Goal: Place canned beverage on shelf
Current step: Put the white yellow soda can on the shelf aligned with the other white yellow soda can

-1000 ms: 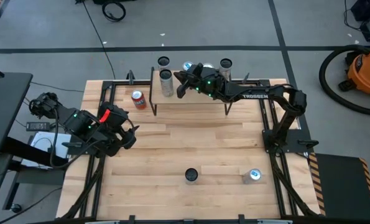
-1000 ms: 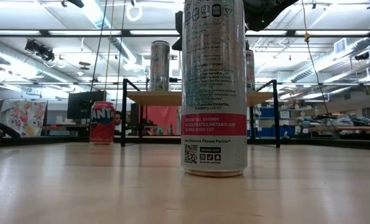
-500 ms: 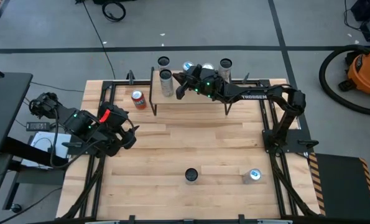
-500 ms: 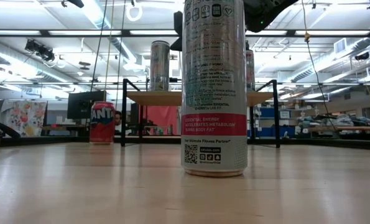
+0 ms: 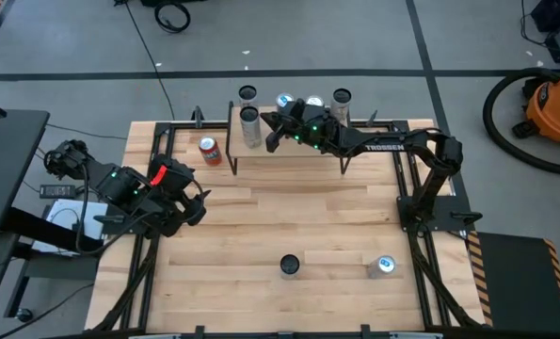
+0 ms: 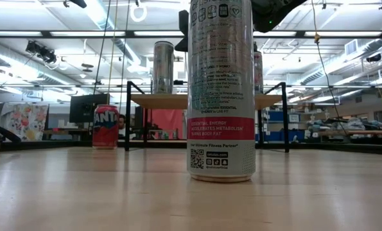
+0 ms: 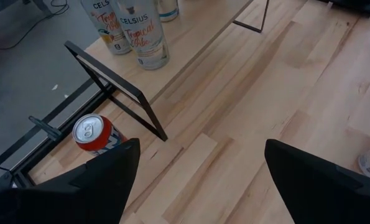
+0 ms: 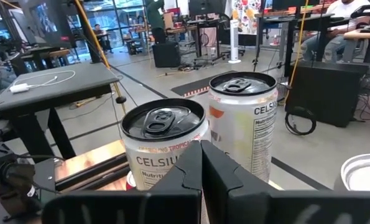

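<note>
The shelf [image 5: 294, 156] stands at the table's far side, and several tall silver cans stand upright on it. My right gripper [image 5: 272, 132] reaches over the shelf from the right. It is shut, level with the side of the silver can [image 5: 250, 125] at the shelf's left end. That can [image 8: 163, 146] shows in the right wrist view, with a second can [image 8: 244, 124] behind it. My left gripper [image 7: 197, 186] is open and empty at the table's left, above the tabletop. My right gripper's shut fingertips [image 8: 201, 152] point level from the table's right at the side of the near can [image 8: 166, 165]. I cannot tell whether they touch it. The can stands upright on the shelf.
A red can [image 5: 210, 151] stands on the table left of the shelf leg; it also shows in the left wrist view [image 7: 94, 134]. Two silver cans [image 5: 290, 266] [image 5: 385, 266] stand near the table's near edge; one [image 6: 221, 90] fills the low view. Bare wood lies between.
</note>
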Robot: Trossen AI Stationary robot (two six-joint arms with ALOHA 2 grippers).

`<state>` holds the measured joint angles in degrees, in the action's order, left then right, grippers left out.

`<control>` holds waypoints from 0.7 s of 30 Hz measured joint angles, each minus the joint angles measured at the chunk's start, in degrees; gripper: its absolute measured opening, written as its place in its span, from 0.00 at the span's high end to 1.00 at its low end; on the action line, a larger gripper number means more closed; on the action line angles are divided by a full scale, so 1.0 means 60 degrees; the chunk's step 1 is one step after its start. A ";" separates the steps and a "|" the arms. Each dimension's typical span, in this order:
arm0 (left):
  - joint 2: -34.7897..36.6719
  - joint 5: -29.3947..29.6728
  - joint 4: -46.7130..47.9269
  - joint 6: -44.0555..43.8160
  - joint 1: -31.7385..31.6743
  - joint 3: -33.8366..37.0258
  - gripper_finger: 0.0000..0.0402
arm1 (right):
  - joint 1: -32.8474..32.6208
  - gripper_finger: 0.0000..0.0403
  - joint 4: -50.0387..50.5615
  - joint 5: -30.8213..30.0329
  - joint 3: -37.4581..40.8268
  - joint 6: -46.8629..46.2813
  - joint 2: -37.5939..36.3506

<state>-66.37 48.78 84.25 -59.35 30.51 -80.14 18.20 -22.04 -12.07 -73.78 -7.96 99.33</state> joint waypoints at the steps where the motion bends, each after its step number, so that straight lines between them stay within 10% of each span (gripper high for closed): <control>1: 0.0000 0.0002 0.0000 0.0000 0.0000 0.0000 0.11 | 0.0000 0.99 -0.0001 0.0001 0.0002 -0.0007 0.0000; 21: 0.0004 -0.0183 0.0004 0.0053 -0.0001 0.0000 0.11 | 0.0035 0.99 -0.0175 -0.0182 -0.0011 -0.0306 0.0386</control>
<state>-66.35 47.68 84.27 -59.04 30.51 -80.14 18.41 -23.09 -13.17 -73.84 -9.79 101.65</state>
